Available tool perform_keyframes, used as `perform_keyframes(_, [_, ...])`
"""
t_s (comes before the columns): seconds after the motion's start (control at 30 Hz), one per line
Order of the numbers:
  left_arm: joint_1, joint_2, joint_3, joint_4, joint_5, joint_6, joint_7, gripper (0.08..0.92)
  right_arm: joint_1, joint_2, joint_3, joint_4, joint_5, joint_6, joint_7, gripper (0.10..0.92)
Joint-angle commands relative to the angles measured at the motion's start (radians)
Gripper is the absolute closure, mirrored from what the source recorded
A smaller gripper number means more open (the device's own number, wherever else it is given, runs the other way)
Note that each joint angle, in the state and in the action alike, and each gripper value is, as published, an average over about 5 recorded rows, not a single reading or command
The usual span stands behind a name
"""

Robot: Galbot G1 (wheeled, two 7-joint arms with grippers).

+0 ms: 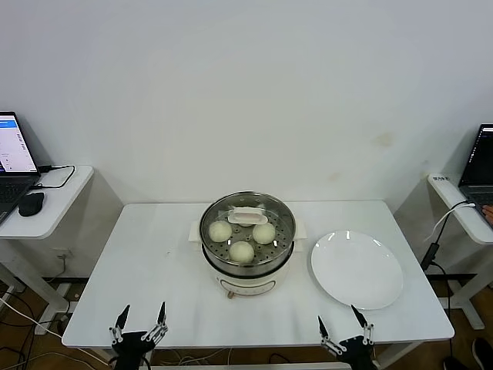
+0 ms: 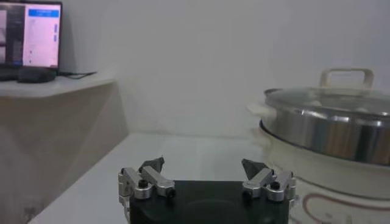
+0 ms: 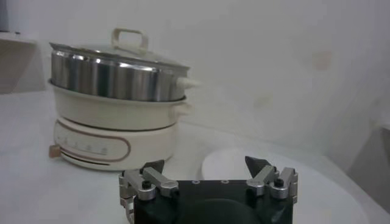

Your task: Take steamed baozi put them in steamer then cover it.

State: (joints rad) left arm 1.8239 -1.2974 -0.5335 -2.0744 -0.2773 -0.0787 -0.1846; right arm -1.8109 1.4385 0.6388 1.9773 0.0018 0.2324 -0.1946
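The steamer point(image 1: 247, 262), a shiny steel pot on a cream base, stands mid-table. The clear glass cover point(image 1: 247, 217) with its cream handle sits on top of it. Through the glass three pale baozi point(image 1: 241, 251) show on the perforated tray. In the wrist views the steamer point(image 2: 329, 131) point(image 3: 116, 115) stands closed under its cover point(image 2: 332, 97) point(image 3: 119, 52). My left gripper point(image 1: 141, 316) hangs open at the table's near left edge, nothing between its fingers. My right gripper point(image 1: 346, 322) is open at the near right edge, also empty. Both jaws point(image 2: 203, 164) point(image 3: 205, 164) stand wide apart.
A flat white plate point(image 1: 357, 269) lies bare to the right of the steamer; the plate point(image 3: 244, 167) sits just beyond my right gripper. Side desks flank the table, with a laptop point(image 1: 14, 154) and mouse point(image 1: 31, 203) on the left and another laptop point(image 1: 479, 166) on the right.
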Motion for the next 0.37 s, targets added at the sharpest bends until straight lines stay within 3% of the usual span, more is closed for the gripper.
perform_keyframes(0.03, [0.038, 0.002, 0.001, 0.005, 0.017, -0.004, 0.006, 0.177, -0.01, -0.016, -0.011, 0.034, 0.039, -0.041, 0.002, 0.202])
perform_keyframes(0.37, [0.028, 0.017, 0.017, 0.004, 0.038, 0.018, 0.012, 0.177, -0.015, -0.044, -0.007, 0.045, 0.036, -0.054, 0.003, 0.203])
